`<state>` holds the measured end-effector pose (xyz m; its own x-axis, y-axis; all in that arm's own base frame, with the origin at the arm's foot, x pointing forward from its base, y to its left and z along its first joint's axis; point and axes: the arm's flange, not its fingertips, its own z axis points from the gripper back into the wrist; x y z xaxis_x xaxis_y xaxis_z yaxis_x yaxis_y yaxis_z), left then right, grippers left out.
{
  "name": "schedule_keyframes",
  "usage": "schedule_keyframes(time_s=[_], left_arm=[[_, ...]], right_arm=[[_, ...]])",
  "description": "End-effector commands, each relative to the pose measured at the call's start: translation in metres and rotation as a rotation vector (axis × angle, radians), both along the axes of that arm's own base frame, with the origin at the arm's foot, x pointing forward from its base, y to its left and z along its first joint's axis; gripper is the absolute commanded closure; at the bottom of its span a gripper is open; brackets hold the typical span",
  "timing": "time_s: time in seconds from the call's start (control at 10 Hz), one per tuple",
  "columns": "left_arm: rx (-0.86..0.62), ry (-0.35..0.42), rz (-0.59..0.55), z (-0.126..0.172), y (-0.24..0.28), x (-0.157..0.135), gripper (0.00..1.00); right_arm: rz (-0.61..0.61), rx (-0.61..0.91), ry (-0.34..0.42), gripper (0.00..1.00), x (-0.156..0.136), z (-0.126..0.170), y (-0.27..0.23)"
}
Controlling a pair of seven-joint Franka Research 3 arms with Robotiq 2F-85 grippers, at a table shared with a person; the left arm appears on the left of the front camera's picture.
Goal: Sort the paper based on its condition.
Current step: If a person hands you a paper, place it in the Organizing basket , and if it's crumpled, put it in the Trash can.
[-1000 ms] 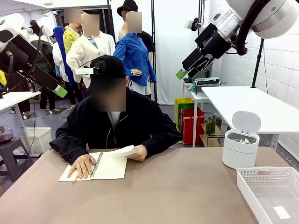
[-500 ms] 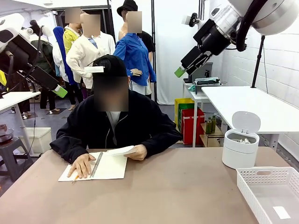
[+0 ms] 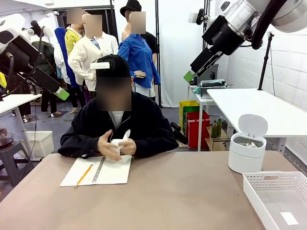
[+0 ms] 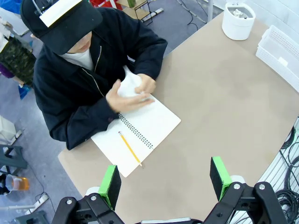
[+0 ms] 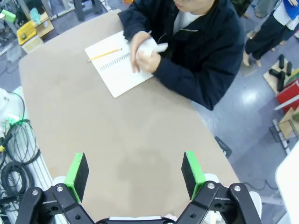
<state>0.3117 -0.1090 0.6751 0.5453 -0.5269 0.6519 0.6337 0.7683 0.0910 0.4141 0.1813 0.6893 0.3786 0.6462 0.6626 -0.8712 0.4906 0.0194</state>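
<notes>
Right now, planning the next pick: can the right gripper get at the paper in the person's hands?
Probably not: both hands wrap the paper, and the open right gripper hangs high above.

No writing is legible: the white tag (image 3: pixel 100 65) on the person's black cap (image 3: pixel 115 69), at twelve o'clock from the notebook (image 3: pixel 112 171), is too small to read, and the notebook's open page and the paper (image 3: pixel 124 136) show no print that I can make out.
</notes>
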Motion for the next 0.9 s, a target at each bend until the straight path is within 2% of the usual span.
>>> schedule_keyframes(time_s=[0.0, 0.8], left_arm=[[-0.004, -0.001, 0.001, 0.0006, 0.0014, -0.0001, 0.00], [-0.004, -0.001, 0.001, 0.0006, 0.0014, -0.0001, 0.00]], right_arm=[[-0.001, 0.003, 0.005, 0.00, 0.0031, 0.0016, -0.0007], [-0.001, 0.003, 0.005, 0.00, 0.0031, 0.0016, -0.0007]])
